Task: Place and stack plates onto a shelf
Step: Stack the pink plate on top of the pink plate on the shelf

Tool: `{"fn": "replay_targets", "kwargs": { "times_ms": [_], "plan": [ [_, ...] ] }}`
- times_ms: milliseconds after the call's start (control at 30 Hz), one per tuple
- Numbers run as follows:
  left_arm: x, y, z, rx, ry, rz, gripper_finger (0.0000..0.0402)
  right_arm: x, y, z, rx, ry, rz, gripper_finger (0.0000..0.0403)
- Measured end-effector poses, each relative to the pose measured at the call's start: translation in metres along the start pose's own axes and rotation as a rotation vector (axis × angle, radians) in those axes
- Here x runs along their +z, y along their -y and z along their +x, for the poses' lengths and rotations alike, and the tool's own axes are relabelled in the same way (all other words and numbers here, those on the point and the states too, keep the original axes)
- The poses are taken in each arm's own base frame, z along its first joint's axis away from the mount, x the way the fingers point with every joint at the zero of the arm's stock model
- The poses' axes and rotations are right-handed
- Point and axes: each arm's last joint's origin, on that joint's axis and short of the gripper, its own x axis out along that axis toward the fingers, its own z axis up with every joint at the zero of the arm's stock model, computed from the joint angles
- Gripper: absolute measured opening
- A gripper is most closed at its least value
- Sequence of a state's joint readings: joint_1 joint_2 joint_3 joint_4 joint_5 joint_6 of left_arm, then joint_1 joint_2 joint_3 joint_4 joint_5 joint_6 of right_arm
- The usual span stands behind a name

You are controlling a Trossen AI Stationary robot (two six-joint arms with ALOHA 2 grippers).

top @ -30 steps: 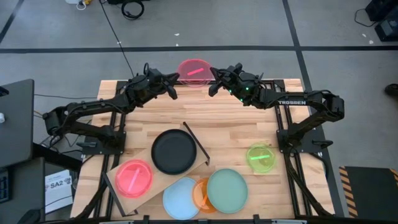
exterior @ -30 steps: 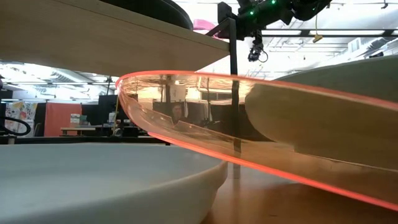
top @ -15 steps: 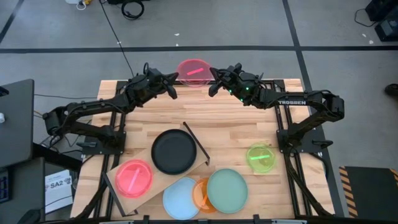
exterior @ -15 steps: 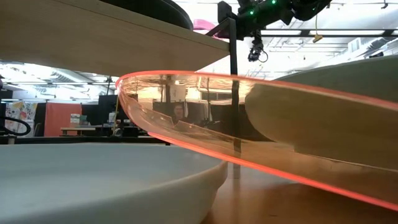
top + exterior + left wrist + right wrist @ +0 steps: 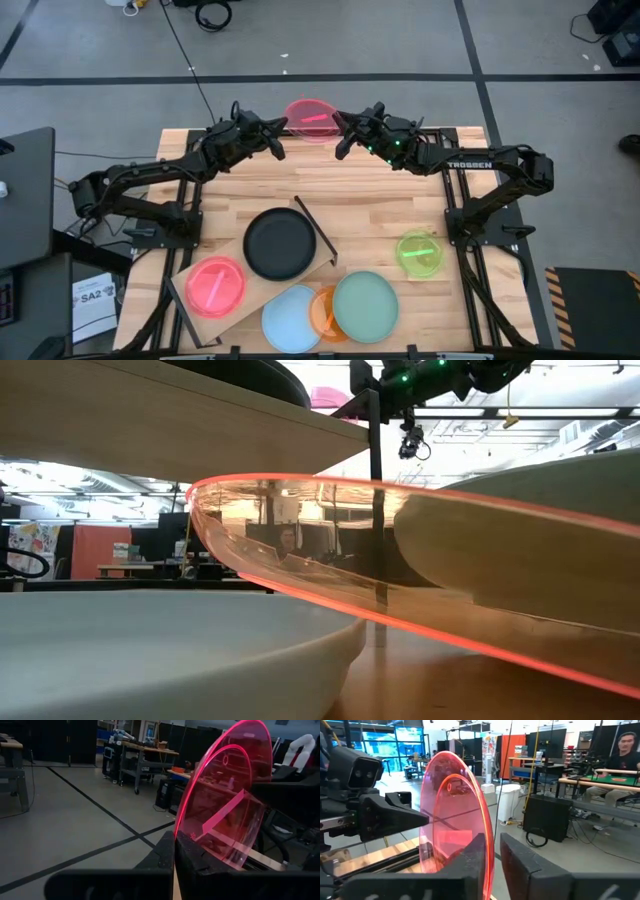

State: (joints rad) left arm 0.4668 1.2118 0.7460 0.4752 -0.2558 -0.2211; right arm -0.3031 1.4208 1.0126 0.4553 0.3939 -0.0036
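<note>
A translucent pink plate (image 5: 311, 118) hangs in the air at the table's far edge, between both grippers. My left gripper (image 5: 284, 127) is shut on its left rim, my right gripper (image 5: 338, 124) opening at its right rim. The shelf (image 5: 190, 275) lies at the near left, its black bar frame (image 5: 315, 230) at one end. On the board rest a black plate (image 5: 281, 243) and a second pink plate (image 5: 215, 286). The light-blue plate (image 5: 290, 318), orange plate (image 5: 323, 312) and mint-green plate (image 5: 365, 306) overlap on the tabletop beside it. A neon-green plate (image 5: 419, 253) lies to the right. My left gripper pinches the pink plate's rim (image 5: 176, 834) between its two fingers, coming level from the table's left. The plate is lifted clear and stands out beyond the fingertips. My right gripper has the opposite rim (image 5: 491, 851) between its two fingers, coming level from the table's right; the plate is clear of the table.
In the low view the orange plate (image 5: 400, 610) leans over the light-blue plate (image 5: 170, 650) under the mint-green plate (image 5: 540, 540), with the shelf board (image 5: 180, 420) above. Bare slatted tabletop (image 5: 380, 200) lies between the arms and the plates. People sit in the room beyond.
</note>
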Motion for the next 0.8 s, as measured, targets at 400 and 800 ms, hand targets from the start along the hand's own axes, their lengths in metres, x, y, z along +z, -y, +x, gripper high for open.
{"fn": "replay_targets", "kwargs": {
  "times_ms": [400, 800],
  "plan": [
    [0.0, 0.0, 0.0, 0.003, 0.0, 0.0, 0.0006, 0.0, 0.0, 0.0, -0.001, -0.001, -0.05, 0.0151],
    [0.0, -0.001, 0.0, 0.015, 0.002, 0.002, 0.0006, 0.023, 0.012, -0.029, 0.001, -0.057, -0.065, 0.017]
  ]
}}
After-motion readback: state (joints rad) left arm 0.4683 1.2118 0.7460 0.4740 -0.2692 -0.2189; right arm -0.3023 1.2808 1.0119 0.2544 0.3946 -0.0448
